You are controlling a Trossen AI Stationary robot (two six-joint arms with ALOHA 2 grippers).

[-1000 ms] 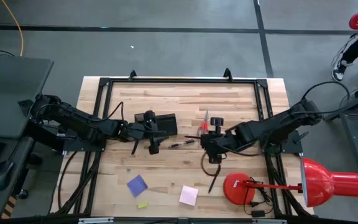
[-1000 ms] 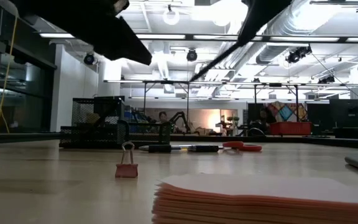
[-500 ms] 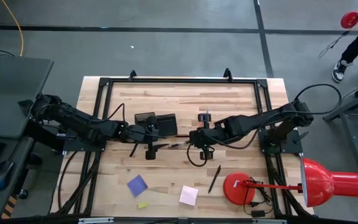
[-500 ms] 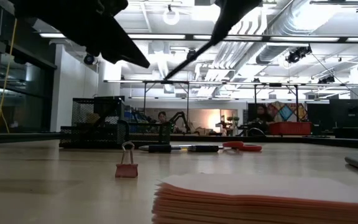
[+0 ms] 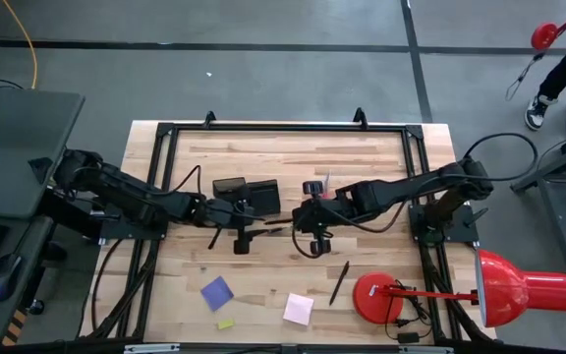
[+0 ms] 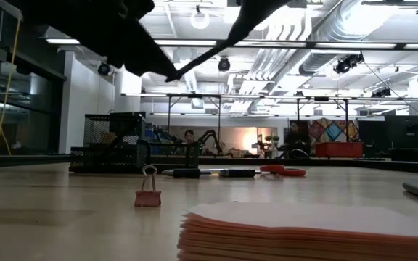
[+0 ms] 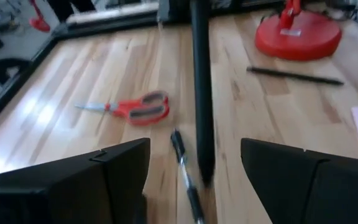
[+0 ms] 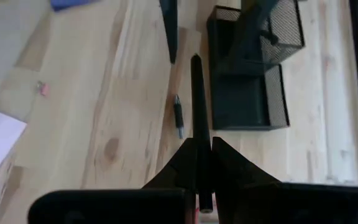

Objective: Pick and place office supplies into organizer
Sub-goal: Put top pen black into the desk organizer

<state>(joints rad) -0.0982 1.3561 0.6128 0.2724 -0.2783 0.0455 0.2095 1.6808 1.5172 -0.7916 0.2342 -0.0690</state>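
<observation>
At the middle of the table (image 5: 381, 157) we have both arms meeting, with bare wood open toward the far edge behind them and the black frame rail running along the table's sides. Our right gripper (image 8: 199, 163) is clamped tight on a dark pen (image 8: 197, 106), which sticks out ahead of it toward the black mesh organizer (image 5: 247, 194) and hangs above the wood. Our left gripper (image 7: 194, 165) sits just beside the organizer with its fingers (image 7: 92, 180) standing apart and nothing between them; the held pen's tip reaches into the gap ahead of them. Under that pen a second pen (image 7: 185, 174) lies flat on the table, and the red-handled scissors (image 7: 132, 108) lie a little beyond it. Toward the near edge we see another loose pen (image 5: 339, 282) beside the red lamp base (image 5: 376, 298), plus the blue-purple note pad (image 5: 217, 292), the pink note pad (image 5: 299, 309) and the small yellow piece (image 5: 226, 324), all well apart from both grippers.
</observation>
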